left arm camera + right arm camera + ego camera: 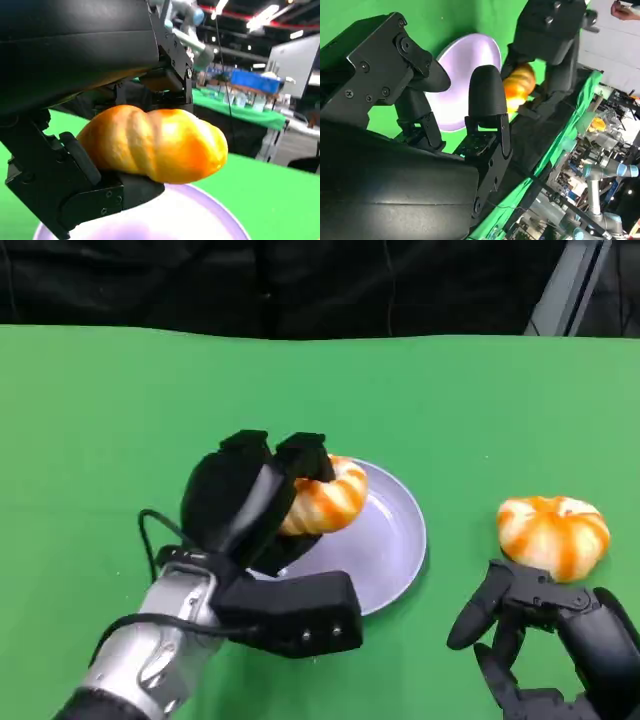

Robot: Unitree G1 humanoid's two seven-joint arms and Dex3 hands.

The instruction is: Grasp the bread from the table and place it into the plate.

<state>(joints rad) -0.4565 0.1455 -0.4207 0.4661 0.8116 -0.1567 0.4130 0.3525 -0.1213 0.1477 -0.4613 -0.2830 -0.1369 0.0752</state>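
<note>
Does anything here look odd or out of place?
Nothing stands out. The left robot hand holds one glazed orange bread roll over the round lilac plate; a second similar roll sits intact on the green table.

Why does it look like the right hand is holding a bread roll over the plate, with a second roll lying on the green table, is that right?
Not quite: the left hand holds the bread roll over the plate, as the head view shows. The right hand holds nothing. The second roll lies on the green table.

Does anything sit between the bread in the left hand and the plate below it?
Nothing visible. The left hand holds the bread directly over the plate, whose surface beneath it is bare in the left wrist view.
</note>
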